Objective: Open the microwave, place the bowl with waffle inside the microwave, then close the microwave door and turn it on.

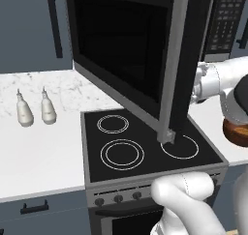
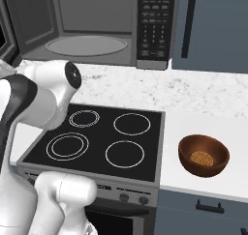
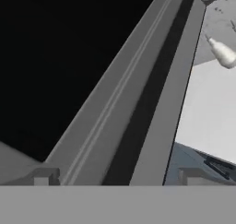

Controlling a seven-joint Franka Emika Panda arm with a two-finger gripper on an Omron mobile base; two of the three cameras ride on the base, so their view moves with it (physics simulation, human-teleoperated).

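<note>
The microwave (image 2: 97,26) hangs above the stove with its cavity and glass turntable exposed and its keypad (image 2: 154,26) on the right. The microwave door (image 1: 126,50) is swung wide out over the stovetop, a dark glass panel in a grey frame. My gripper (image 3: 117,177) is open, close against the door's free edge, with the grey frame (image 3: 152,103) running between its fingertips (image 3: 44,176). In the left base view my hand (image 1: 202,86) sits just behind that edge. The reddish-brown bowl (image 2: 203,155) with a waffle (image 2: 201,157) stands on the counter right of the stove, apart from the gripper.
The black four-ring stovetop (image 2: 97,137) lies under the open door, with oven knobs (image 1: 118,198) along its front. Two white bottles (image 1: 34,110) stand on the marble counter to the left. Blue cabinets (image 2: 213,26) flank the microwave.
</note>
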